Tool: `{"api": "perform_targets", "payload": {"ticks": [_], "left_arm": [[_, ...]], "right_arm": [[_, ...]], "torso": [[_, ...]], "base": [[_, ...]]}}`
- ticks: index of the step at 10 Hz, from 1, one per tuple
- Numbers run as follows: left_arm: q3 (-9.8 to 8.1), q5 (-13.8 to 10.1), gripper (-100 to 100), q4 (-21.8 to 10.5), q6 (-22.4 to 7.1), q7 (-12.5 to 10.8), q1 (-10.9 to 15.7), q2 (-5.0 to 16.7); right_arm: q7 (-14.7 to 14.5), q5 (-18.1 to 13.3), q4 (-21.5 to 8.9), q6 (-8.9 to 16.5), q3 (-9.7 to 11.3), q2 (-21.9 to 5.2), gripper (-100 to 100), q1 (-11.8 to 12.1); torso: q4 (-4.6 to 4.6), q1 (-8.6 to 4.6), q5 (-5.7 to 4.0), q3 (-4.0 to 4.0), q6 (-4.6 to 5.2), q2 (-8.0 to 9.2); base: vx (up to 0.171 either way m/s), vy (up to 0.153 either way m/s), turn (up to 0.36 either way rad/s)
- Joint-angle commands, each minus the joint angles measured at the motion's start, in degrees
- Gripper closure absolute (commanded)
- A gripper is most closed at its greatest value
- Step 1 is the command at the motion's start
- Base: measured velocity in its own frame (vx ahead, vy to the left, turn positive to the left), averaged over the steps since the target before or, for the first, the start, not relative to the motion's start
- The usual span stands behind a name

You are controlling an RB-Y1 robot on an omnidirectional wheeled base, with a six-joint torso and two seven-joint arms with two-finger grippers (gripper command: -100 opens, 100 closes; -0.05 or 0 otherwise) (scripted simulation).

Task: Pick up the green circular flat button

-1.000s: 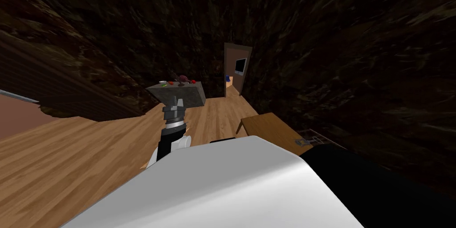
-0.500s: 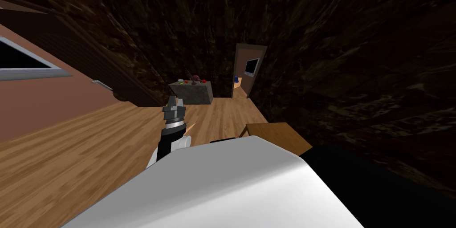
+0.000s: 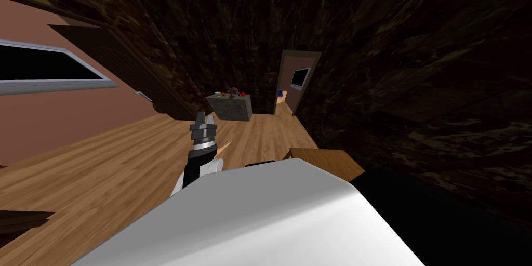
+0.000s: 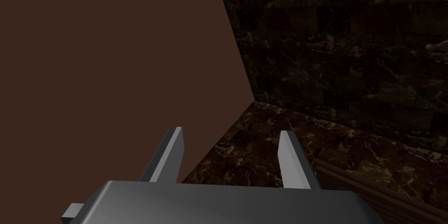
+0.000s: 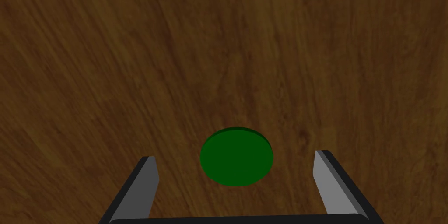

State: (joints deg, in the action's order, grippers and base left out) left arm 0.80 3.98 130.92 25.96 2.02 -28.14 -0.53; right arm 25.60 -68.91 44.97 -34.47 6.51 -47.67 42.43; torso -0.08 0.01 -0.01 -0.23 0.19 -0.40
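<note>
2 fingers (image 5: 146,182) of the right end effector (image 5: 236,155) stand spread wide, flanking the green button (image 5: 236,164) without touching it.

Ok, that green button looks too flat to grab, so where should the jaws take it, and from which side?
Probably by its thin rim, at opposite edges, from above: the green button lies flat on the wooden surface, so only the rim offers grip. The right gripper has its jaws open either side.
</note>
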Motion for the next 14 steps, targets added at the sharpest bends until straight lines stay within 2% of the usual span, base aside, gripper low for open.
{"api": "perform_targets", "payload": {"ticks": [1, 2, 3, 4, 5, 6, 8, 9, 11, 12, 14], "left_arm": [[0.00, 0.0, 0, 0.0, 0.0, 0.0, 0.0, 0.0], [0.00, 0.0, 0, 0.0, 0.0, 0.0, 0.0, 0.0], [0.00, 0.0, 0, 0.0, 0.0, 0.0, 0.0, 0.0], [0.00, 0.0, 0, 0.0, 0.0, 0.0, 0.0, 0.0], [0.00, 0.0, 0, 0.0, 0.0, 0.0, 0.0, 0.0], [0.00, 0.0, 0, 0.0, 0.0, 0.0, 0.0, 0.0], [0.00, 0.0, 0, 0.0, 0.0, 0.0, 0.0, 0.0], [0.00, 0.0, 0, 0.0, 0.0, 0.0, 0.0, 0.0], [0.00, 0.0, 0, 0.0, 0.0, 0.0, 0.0, 0.0], [0.00, 0.0, 0, 0.0, 0.0, 0.0, 0.0, 0.0], [0.00, 0.0, 0, 0.0, 0.0, 0.0, 0.0, 0.0]], "right_arm": [[0.2, -0.9, -1.3, -0.1, 0.9, 0.5, -100, 0.2], [0.4, -0.6, 0.3, 0.2, 0.7, 0.3, -100, 0.7], [0.6, -0.7, 0.4, 0.4, 0.8, 0.3, 0, 0.8], [-2.3, 2.1, -0.6, 1.1, 2.7, 0.8, -100, 1.0], [-3.3, 3.7, -0.6, 1.1, 2.7, 0.8, -100, 1.0], [-5.0, 5.4, -1.5, 1.8, 4.6, 1.4, -100, 1.1], [-7.2, 8.1, -1.5, 1.8, 4.6, 1.4, -100, 1.1], [-9.3, 10.2, -2.5, 2.5, 6.6, 2.0, -100, 1.2], [-11.1, 12.5, -2.5, 2.5, 6.6, 2.0, -100, 1.2], [-13.2, 14.7, -3.4, 3.2, 8.5, 2.6, -100, 1.4], [-15.0, 17.0, -3.4, 3.2, 8.5, 2.6, -100, 1.4]], "torso": [[0.00, 0.00, 0.00, 0.00, 0.00, 0.00], [0.00, 0.01, 0.01, 0.00, -0.04, -0.01], [0.01, 0.04, 0.01, 0.02, 0.01, 0.05], [0.02, 0.09, 0.02, 0.06, 0.01, 0.11], [0.01, 0.03, 0.00, 0.02, 0.02, 0.03], [0.00, -0.02, 0.00, 0.00, 0.01, 0.01], [0.00, -0.05, -0.01, -0.01, 0.00, -0.02], [0.01, 0.02, 0.00, 0.02, 0.00, 0.04], [0.00, -0.01, 0.00, 0.01, 0.00, 0.02], [0.01, 0.05, 0.01, 0.04, 0.00, 0.07], [0.00, -0.01, 0.00, 0.01, 0.01, 0.02]], "base": [[0.039, -0.021, 0.209], [0.020, -0.015, 0.054], [0.000, 0.000, 0.000], [0.040, -0.027, -0.016], [0.044, -0.038, -0.013], [0.053, -0.050, -0.015], [0.032, -0.030, -0.002], [0.038, -0.032, -0.014], [0.028, -0.024, -0.005], [0.032, -0.028, -0.016], [0.031, -0.025, -0.005]]}}
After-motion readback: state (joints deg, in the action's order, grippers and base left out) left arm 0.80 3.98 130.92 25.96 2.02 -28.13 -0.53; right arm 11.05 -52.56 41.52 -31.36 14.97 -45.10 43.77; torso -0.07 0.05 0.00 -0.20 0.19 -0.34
